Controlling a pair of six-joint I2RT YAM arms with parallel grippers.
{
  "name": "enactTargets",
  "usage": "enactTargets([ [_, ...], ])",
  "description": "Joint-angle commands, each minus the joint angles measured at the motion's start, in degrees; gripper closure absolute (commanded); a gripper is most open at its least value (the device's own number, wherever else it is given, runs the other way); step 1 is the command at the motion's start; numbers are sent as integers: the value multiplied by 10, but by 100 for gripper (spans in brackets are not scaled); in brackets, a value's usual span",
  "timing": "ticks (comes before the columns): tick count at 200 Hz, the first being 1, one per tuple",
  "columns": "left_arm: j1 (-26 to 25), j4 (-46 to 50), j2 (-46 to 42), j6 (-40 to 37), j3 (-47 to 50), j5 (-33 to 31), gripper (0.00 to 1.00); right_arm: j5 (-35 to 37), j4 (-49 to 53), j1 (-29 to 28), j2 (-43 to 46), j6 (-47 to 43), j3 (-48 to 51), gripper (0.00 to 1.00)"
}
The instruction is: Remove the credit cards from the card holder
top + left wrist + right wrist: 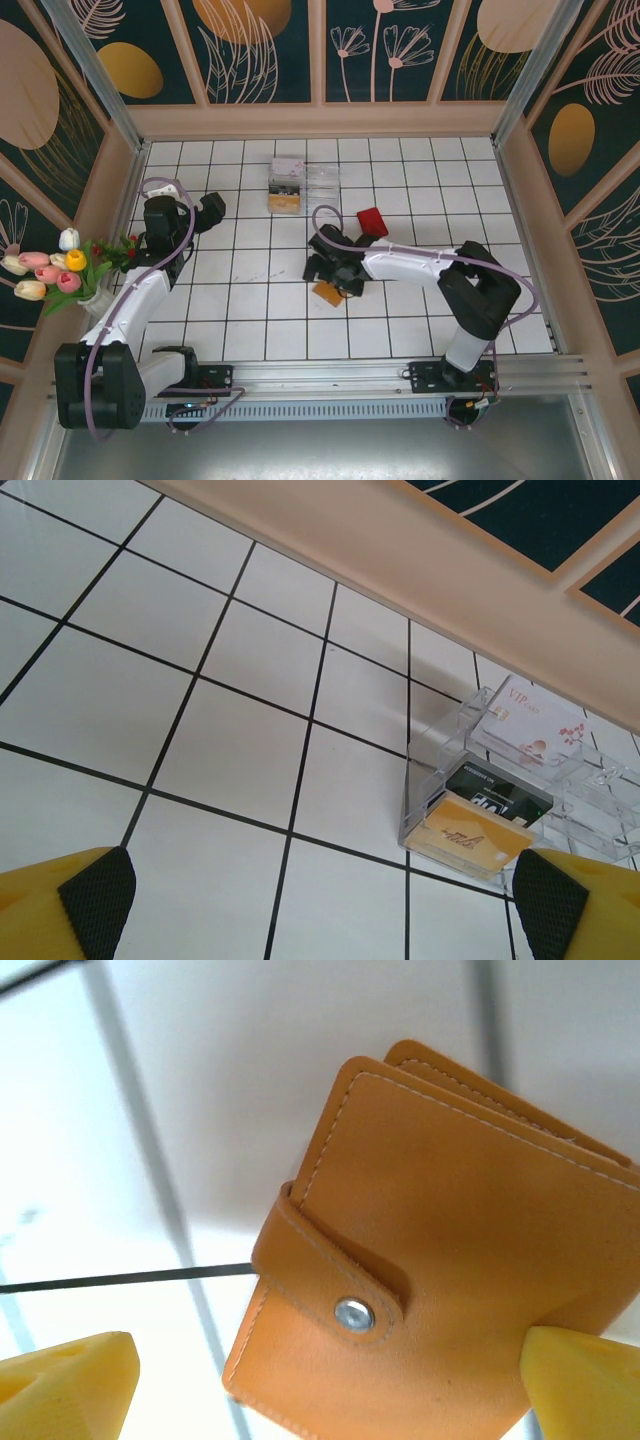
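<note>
On the white tiled table (pixel 400 335), 2 arms (pixel 410 262) reach out, jaws spread wide on both: the left gripper (pixel 322 895) hovers empty near 1 clear box (pixel 520 780), the right gripper (pixel 320 1355) straddles 1 tan card holder (pixel 440 1210), snapped shut at the table's middle, near 1 red thing (pixel 372 221).

The card holder (pixel 440 1260) lies closed on the white tiled tabletop (pixel 250 1080), an orange leather-like wallet with pale stitching along its edges and a second layer peeking out along its upper right side. A strap (pixel 330 1260) wraps round its left edge and is fastened on the face by a round silver snap (pixel 353 1314). The right tool (pixel 325 1385) stands spread wide over it, one yellow finger (pixel 70 1385) at the lower left clear of the wallet above bare tile, and the other (pixel 585 1380) at the lower right overlapping the wallet's bottom corner.
</note>
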State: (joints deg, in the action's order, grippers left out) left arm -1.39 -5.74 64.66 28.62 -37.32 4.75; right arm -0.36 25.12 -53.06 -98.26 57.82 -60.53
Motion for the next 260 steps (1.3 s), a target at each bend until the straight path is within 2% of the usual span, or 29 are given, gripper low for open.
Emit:
enactTargets([
  [1, 2, 3, 5, 4, -15, 15, 1, -23, -41, -4, 1, -20, -28, 2],
  [30, 2, 4, 8, 6, -15, 27, 1, 25, 29, 15, 9, -45, -47, 2],
  [46, 2, 2, 13, 6, -15, 42, 2, 35, 33, 33, 23, -57, -32, 2],
  [71, 2, 0, 25, 7, -18, 78, 1, -3, -7, 64, 30, -100, -8, 4],
  [84, 2, 0, 31, 8, -20, 93, 1, -28, -9, 76, 14, -130, -17, 9],
  [126, -1, 2, 40, 10, -23, 112, 2, -16, 46, 67, -22, -225, -75, 21],
  [154, -4, 5, 48, 9, -26, 109, 2, -53, 42, 54, -33, -274, -86, 28],
  [188, -4, 6, 50, 7, -26, 104, 2, -36, 61, 41, -76, -288, -111, 31],
  [221, -5, 8, 51, 7, -25, 101, 2, -15, 64, 40, -104, -293, -112, 30],
  [260, -5, 9, 56, 6, -26, 101, 2, 26, 75, 69, -107, -253, -81, 29],
])
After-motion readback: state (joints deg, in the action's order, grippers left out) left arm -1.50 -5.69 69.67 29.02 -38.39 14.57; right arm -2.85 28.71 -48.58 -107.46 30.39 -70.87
